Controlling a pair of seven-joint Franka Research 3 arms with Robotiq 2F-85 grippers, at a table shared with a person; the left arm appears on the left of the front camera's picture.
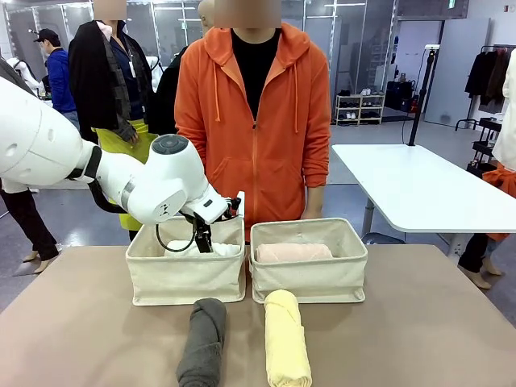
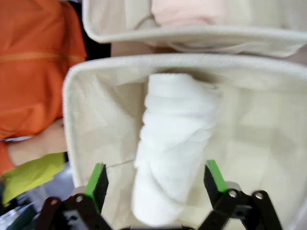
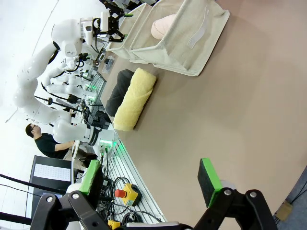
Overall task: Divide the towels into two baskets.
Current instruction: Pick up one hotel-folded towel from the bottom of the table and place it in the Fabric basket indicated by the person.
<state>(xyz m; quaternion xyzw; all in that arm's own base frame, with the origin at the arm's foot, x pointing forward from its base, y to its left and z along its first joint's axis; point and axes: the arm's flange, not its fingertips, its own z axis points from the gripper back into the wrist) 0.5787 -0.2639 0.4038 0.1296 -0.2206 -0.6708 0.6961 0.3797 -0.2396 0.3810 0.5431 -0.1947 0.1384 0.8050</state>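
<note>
The left gripper hangs spread and empty astride the white towel in the left basket, pink towel in the right basket: drop apparently finished, next the likewise open right gripper could fetch the grey towel or yellow towel off the table.
</note>
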